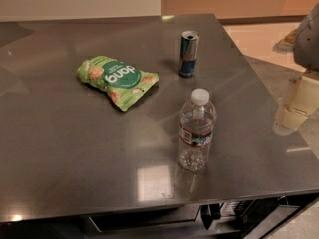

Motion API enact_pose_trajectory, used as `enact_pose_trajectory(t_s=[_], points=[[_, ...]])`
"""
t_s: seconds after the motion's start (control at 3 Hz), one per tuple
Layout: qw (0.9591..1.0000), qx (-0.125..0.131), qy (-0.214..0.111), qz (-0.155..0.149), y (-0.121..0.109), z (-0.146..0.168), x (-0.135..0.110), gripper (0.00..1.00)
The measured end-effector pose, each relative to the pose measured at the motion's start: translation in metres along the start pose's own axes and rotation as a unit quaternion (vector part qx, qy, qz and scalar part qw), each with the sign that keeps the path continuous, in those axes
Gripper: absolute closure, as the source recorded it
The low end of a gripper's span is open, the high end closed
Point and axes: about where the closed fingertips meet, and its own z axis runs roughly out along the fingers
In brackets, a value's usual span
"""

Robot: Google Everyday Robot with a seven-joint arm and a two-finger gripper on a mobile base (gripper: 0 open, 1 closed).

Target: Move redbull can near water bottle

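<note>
The redbull can [189,54] stands upright on the steel table toward the back, right of centre. The water bottle [197,130] stands upright nearer the front, almost straight in front of the can, with a clear gap between them. My gripper [295,106] is at the right edge of the view, over the table's right side, well to the right of both the bottle and the can and touching neither. It holds nothing that I can see.
A green snack bag [117,79] lies flat left of the can. The steel table [65,148] ends at a front edge near the bottom and a right edge running behind the gripper. Pale floor and wall lie beyond the back right corner.
</note>
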Motion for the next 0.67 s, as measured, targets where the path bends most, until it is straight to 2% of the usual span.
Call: enact_pose_trajectory(t_s=[0.33, 0.67], points=[[1.0, 0.001, -0.001, 0.0, -0.001, -0.001, -0.001, 0.0], [0.9998, -0.013, -0.014, 0.008, -0.02, 0.011, -0.003, 0.0]])
